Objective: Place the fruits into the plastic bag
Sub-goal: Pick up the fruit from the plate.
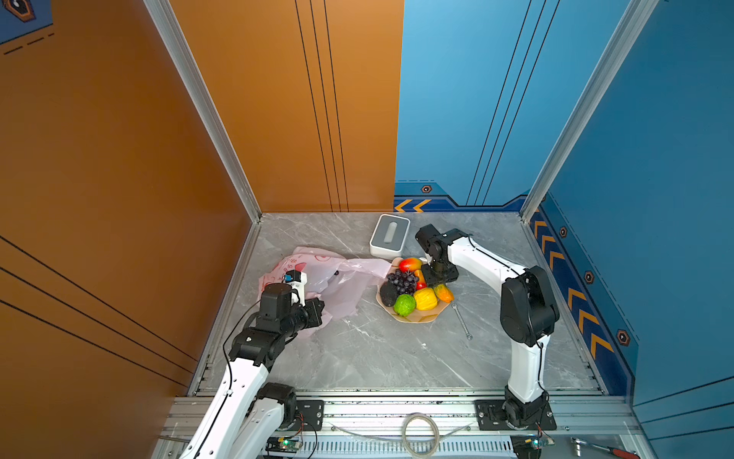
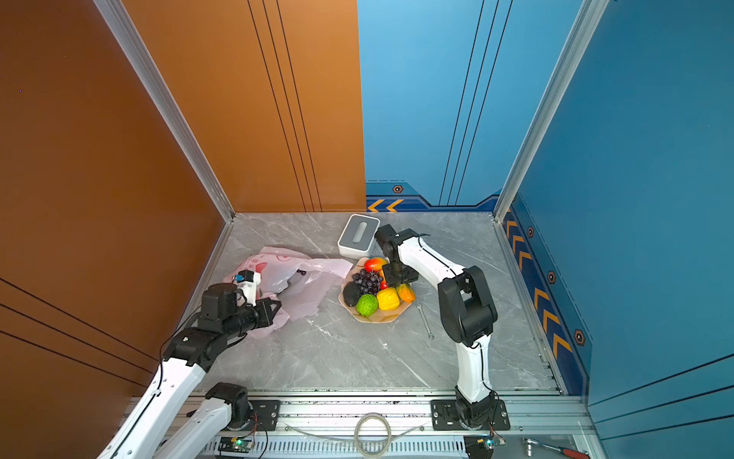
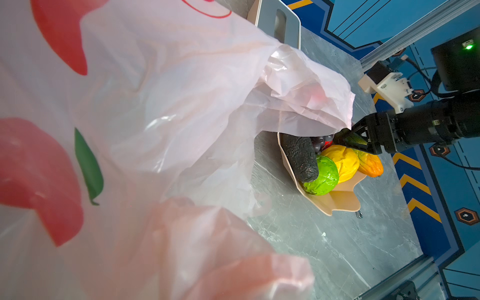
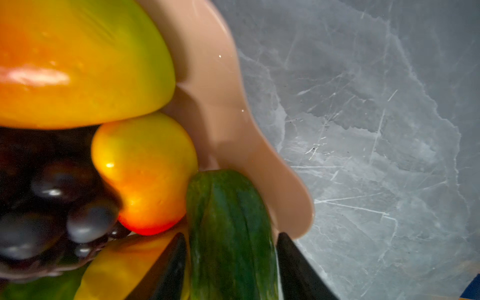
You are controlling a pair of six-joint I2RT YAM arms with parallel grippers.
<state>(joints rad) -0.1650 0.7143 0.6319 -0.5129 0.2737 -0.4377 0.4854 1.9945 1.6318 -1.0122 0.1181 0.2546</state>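
Okay — right fingers (image 4: 293,259) straddle orange fruit (image 4: 228,233) at its green end on plate (image 4: 220,104), grip cannot tell. Centre-left in frame, left fingers (image 1: 316,308) pinched shut on plastic bag (image 1: 341,278).

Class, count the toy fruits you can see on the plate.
7. Mango at the far rim; grape bunch mid-plate; small red-yellow fruit beside the grapes; avocado, lime-green fruit and yellow fruit along the near side; orange fruit in the right gripper. More may hide underneath.

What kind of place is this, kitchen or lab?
Most likely a robot test cell, not a home: printed wall panels in an aluminium frame, left arm and right arm bolted to a front rail, toy fruit on a plate.
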